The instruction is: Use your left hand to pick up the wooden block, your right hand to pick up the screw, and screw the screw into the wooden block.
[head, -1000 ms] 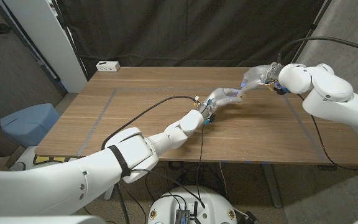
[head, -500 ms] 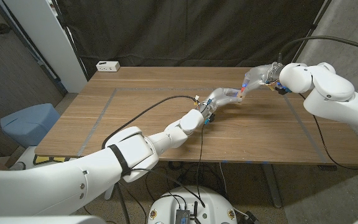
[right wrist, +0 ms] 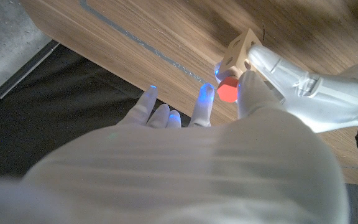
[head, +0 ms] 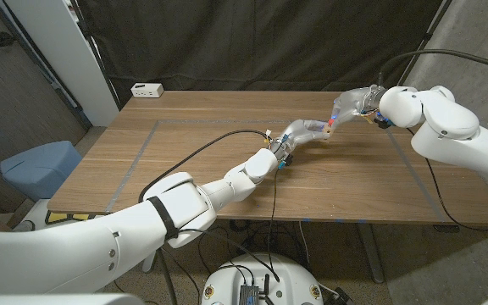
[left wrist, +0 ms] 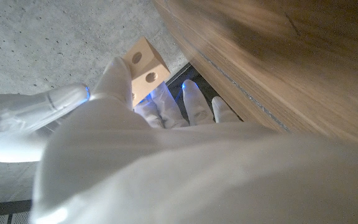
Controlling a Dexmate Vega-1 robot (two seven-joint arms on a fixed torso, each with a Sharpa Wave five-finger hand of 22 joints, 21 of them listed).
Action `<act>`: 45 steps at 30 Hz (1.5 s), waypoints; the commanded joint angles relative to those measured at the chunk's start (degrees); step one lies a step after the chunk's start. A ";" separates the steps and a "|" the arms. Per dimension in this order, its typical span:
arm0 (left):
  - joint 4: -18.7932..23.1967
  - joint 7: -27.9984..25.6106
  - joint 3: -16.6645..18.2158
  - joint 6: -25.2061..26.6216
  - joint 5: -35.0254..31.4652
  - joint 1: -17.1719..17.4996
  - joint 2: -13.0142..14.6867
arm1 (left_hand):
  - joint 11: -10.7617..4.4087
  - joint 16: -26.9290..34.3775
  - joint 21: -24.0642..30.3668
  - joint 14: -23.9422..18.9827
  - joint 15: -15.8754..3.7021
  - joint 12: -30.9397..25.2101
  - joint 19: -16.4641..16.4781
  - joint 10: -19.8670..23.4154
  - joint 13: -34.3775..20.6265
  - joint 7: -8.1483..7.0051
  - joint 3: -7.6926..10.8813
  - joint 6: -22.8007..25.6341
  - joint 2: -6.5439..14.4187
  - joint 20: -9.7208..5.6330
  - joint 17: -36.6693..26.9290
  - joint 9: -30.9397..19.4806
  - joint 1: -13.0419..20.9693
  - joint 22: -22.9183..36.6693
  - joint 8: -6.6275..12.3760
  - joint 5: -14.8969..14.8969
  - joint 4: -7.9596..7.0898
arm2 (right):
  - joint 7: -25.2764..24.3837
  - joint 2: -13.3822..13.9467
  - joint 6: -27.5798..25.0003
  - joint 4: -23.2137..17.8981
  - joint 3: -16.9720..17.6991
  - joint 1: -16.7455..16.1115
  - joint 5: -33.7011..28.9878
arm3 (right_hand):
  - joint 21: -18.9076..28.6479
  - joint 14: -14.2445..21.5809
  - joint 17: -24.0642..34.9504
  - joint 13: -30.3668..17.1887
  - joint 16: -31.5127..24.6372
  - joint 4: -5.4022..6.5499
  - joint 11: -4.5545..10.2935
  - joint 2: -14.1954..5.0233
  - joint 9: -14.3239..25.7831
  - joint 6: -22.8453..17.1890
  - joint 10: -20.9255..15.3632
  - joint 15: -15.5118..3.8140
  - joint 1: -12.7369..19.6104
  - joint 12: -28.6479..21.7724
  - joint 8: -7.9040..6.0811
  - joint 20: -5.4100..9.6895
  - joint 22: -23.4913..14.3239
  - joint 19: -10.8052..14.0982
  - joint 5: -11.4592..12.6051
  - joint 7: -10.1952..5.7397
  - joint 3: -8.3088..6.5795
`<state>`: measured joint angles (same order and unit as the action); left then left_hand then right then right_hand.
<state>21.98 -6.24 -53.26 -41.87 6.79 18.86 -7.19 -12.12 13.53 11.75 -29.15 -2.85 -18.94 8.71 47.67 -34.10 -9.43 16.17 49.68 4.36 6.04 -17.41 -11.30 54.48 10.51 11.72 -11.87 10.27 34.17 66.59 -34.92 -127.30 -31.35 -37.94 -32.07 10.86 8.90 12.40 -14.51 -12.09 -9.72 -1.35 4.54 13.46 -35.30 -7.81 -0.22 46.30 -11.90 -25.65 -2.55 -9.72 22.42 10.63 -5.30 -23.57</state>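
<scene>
So in the head view the two hands meet over the far right part of the wooden table (head: 185,161): the left hand (head: 302,132) is reaching out with the wooden block (head: 324,130) at its fingertips, held up off the table, and the right hand (head: 352,105) is right up against it, with a little red-orange dot at the join that looks like the screw (head: 329,123). A white power strip (head: 146,89) sits way off at the far left corner, and a black cable (head: 197,157) trails along the left arm. From the left wrist view, the wooden block (left wrist: 144,70) is pale, has round holes in two faces, and is pinched by the left hand (left wrist: 135,124) between thumb and fingers, so those fingers are clamped on it; the grey arm coming in beside it would be the right one. From the right wrist view, the red screw (right wrist: 228,93) has its head pinched at the tip of the right hand (right wrist: 185,134), pressed against a face of the wooden block (right wrist: 240,48), while that hand's other fingers are spread apart. My read: pick-ups are done, we're at the insertion and turning stage. I can't tell if the tip is actually seated in a hole. Next move probably needs the block kept steady while the right hand twists the screw in straight, without letting it slip.
</scene>
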 commanded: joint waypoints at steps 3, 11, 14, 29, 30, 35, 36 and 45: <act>-0.08 -0.16 -0.33 0.38 -0.23 -0.22 0.02 | -0.05 0.03 0.41 -0.43 -6.34 -0.27 0.40 0.45 -0.28 -0.44 2.13 0.92 2.22 0.01 -0.29 -0.26 -1.05 0.22 0.53 -0.30 -1.72 | -1.66 -0.80 -0.01 0.51 0.25 -0.84 -0.62 | 0.66 0.81 0.27 -0.19 -0.52 0.15 0.02 -0.57 0.20 -1.86 -1.47 -0.43 1.11 -0.60 -0.95 0.11 -0.22 0.86 0.36 0.04 -1.04; -0.17 -0.09 -0.37 0.79 -0.09 -0.38 -0.12 | -0.06 0.00 0.40 -0.36 -6.25 -0.30 0.39 0.49 -0.29 -0.42 2.17 0.97 2.25 0.07 -0.29 -0.26 -1.04 0.22 0.55 -0.30 -1.70 | -2.30 -1.03 0.28 0.85 0.30 -1.07 -0.50 | 0.71 1.43 0.51 -0.15 -0.85 0.56 0.43 -1.06 0.32 -3.80 -2.42 -1.22 1.05 -0.86 -1.96 0.46 -0.22 1.27 0.23 0.07 -1.40; -0.19 0.00 -0.43 0.96 -0.05 -0.45 -0.16 | -0.07 0.00 0.40 -0.40 -6.20 -0.29 0.39 0.47 -0.29 -0.44 2.19 0.94 2.29 0.08 -0.29 -0.26 -1.08 0.22 0.54 -0.30 -1.74 | -2.41 -1.17 0.12 0.92 0.18 -1.04 -0.75 | 0.73 1.56 0.57 -0.13 -0.90 0.58 0.59 -1.09 0.34 -4.69 -2.80 -1.56 1.10 -0.95 -2.40 0.60 -0.22 1.46 0.17 0.00 -1.52; -0.28 0.19 -0.51 1.50 0.24 -0.66 -0.29 | -0.08 -0.03 0.41 -0.35 -6.24 -0.22 0.41 0.43 -0.21 -0.52 2.24 0.98 2.29 0.05 -0.27 -0.26 -1.10 0.22 0.55 -0.31 -1.73 | -2.77 -1.62 0.67 1.67 0.06 -0.75 -0.55 | 0.79 2.25 0.78 -0.07 -1.17 0.74 0.83 -1.47 0.42 -6.74 -3.87 -1.89 1.17 -1.18 -3.54 0.99 -0.22 2.04 0.05 -0.10 -1.94; -0.29 0.22 -0.51 1.56 0.26 -0.68 -0.29 | -0.07 -0.04 0.41 -0.41 -6.25 -0.23 0.39 0.46 -0.21 -0.54 2.26 0.98 2.25 0.07 -0.24 -0.26 -1.08 0.22 0.55 -0.31 -1.70 | -2.76 -1.63 0.81 1.74 0.07 -0.71 -0.46 | 0.79 2.31 0.78 -0.07 -1.20 0.75 0.82 -1.45 0.42 -6.71 -3.89 -1.86 1.15 -1.18 -3.54 0.96 -0.22 2.06 0.04 -0.09 -1.94; -0.34 0.42 -0.46 1.87 0.47 -0.74 -0.36 | -0.07 -0.05 0.41 -0.41 -6.27 -0.23 0.39 0.47 -0.21 -0.53 2.29 0.96 2.25 0.05 -0.22 -0.26 -1.08 0.22 0.54 -0.32 -1.68 | -2.65 -1.85 0.70 1.90 -0.13 -0.50 -0.62 | 0.80 2.46 0.83 -0.05 -1.26 0.86 0.75 -1.46 0.43 -6.77 -3.99 -1.84 0.95 -1.18 -3.62 1.09 -0.22 2.18 -0.02 -0.06 -1.91; -0.36 0.46 -0.45 1.97 0.52 -0.76 -0.37 | -0.07 -0.05 0.41 -0.38 -6.24 -0.24 0.39 0.49 -0.21 -0.53 2.29 0.96 2.29 0.07 -0.24 -0.26 -1.10 0.22 0.54 -0.32 -1.71 | -2.72 -1.89 0.69 1.93 -0.17 -0.49 -0.68 | 0.79 2.52 0.86 -0.05 -1.30 0.94 0.57 -1.49 0.43 -6.76 -4.13 -1.83 0.84 -1.22 -3.65 1.08 -0.22 2.18 -0.05 -0.05 -1.89; -0.42 0.71 -0.49 2.55 0.77 -0.86 -0.41 | -0.05 -0.02 0.41 -0.48 -6.22 -0.27 0.40 0.51 -0.24 -0.59 2.29 0.96 2.26 0.06 -0.24 -0.26 -1.16 0.22 0.54 -0.31 -1.72 | -2.71 -2.33 0.29 2.17 -0.59 -0.26 -1.19 | 0.82 2.67 1.04 -0.01 -1.42 1.23 0.64 -1.71 0.61 -7.88 -4.56 -1.83 0.33 -1.27 -4.37 1.06 -0.22 2.50 -0.17 0.06 -1.79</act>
<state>21.66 -5.89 -53.73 -40.08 7.17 18.14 -7.52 -12.22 13.53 11.75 -29.15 -2.85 -18.94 8.71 47.57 -34.12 -9.56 16.17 49.55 4.36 6.04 -17.40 -11.30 54.48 10.51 11.72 -11.82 10.27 31.45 64.82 -34.24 -125.53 -31.36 -38.63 -32.78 11.30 11.07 13.20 -14.36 -12.96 -8.75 -0.72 3.22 13.75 -42.51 -11.68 -1.94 46.84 -12.81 -29.68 -1.33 -9.72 24.27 10.63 -5.31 -25.29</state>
